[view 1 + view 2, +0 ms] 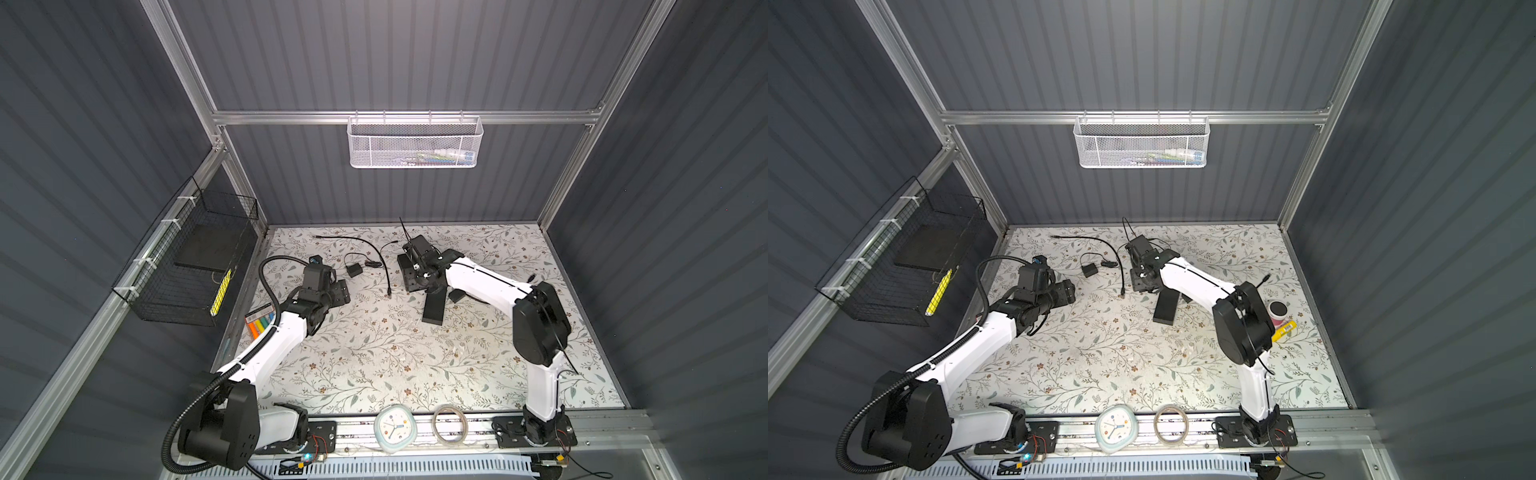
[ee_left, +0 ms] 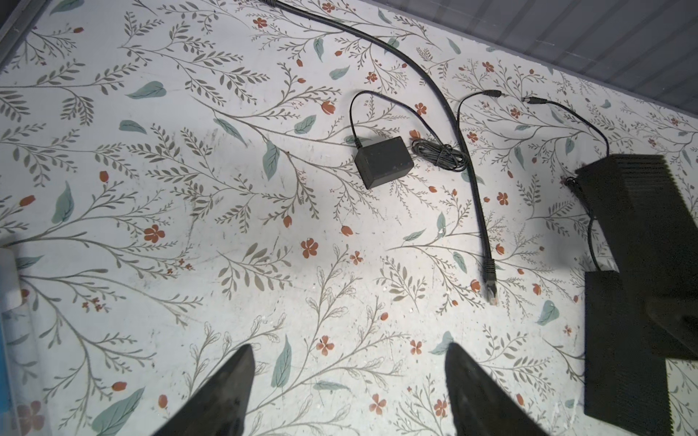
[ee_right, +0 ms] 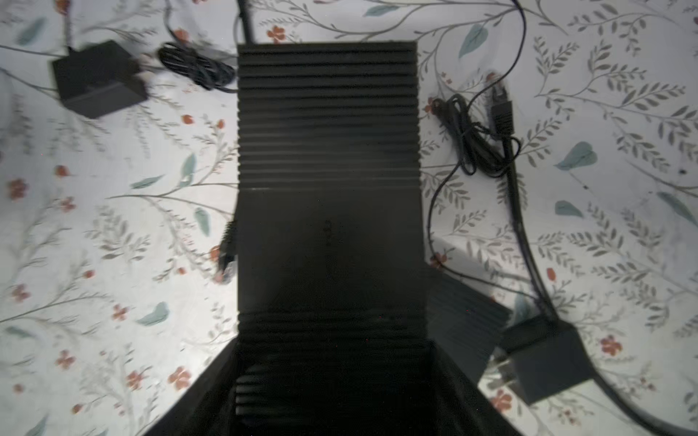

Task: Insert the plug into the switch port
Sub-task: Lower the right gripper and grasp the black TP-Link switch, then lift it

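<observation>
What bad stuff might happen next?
1. The right gripper grips the black ribbed box near one end only, so it might tilt or slip.
2. The thin cords lie tangled beside it; moving the box may drag them.
3. The cable plug lies loose, and the open left gripper may nudge it away when reaching.

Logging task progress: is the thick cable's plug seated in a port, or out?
Out. The plug lies loose on the table, its clear tip bare, apart from the black box in the right hand.
</observation>
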Tool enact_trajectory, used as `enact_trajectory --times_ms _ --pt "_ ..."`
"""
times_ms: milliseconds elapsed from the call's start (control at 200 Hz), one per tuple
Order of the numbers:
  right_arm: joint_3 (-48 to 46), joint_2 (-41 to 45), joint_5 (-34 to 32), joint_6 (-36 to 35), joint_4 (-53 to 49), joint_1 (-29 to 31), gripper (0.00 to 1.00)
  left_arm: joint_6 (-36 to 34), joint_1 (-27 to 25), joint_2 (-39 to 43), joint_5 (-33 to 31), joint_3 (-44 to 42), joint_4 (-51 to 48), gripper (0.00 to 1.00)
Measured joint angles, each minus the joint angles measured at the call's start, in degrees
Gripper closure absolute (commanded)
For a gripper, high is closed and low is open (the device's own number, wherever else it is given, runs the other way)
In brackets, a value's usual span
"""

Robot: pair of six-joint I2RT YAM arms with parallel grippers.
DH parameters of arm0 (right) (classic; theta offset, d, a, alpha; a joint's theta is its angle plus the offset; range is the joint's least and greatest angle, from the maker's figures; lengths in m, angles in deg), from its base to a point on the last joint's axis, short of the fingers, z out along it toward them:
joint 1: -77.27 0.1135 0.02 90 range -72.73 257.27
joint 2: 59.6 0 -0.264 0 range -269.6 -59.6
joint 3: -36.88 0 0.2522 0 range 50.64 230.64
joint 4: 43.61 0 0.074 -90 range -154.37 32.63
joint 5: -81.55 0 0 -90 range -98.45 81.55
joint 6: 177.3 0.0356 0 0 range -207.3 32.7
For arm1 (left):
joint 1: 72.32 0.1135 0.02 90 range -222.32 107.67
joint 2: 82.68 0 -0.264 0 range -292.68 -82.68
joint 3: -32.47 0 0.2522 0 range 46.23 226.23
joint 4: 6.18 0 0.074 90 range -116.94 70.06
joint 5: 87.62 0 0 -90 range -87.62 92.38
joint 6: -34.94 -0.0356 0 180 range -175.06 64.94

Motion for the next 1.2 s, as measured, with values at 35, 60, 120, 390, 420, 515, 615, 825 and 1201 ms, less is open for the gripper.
enact_trajectory --times_ms 35,60,120,390,420,515,615,825,1201 --pt "-1.22 0.92 -0.26 1.22 0.57 1.95 0.45 0.37 0.28 -0.07 0.22 0.11 0.04 0.21" --pt "-1.62 1.03 -0.24 1.84 0.85 3.34 0.45 0.81 0.7 -0.07 0.48 0.15 0.09 0.21" --pt "-1.92 0.13 0.04 3.58 1.73 7.28 0.46 1.88 2.16 -0.07 0.81 0.15 0.11 0.2" --pt "6.47 -11.67 4.61 8.22 -1.88 16.61 0.43 7.63 10.29 2.78 0.96 -0.7 -3.65 0.2" --pt "7.91 -12.72 4.76 8.2 -2.84 16.55 0.41 7.98 10.36 3.43 0.98 -0.85 -4.07 0.19" --pt "12.68 -15.82 5.29 7.74 -5.05 16.06 0.38 8.72 10.36 4.66 1.07 -1.29 -4.68 0.19" --pt "15.91 -17.73 6.32 6.6 -6.75 15.76 0.34 9.11 10.36 4.94 1.22 -1.77 -5.05 0.19" --pt "14.32 -17.4 8.26 2.84 -7.52 15.74 0.35 8.61 10.36 4.44 1.29 -1.86 -5.62 0.19" --pt "-5.57 -6.34 12.48 -11.61 -1.88 18.21 0.16 5.29 10.47 -12.09 8.74 5.81 -2.6 0.23"
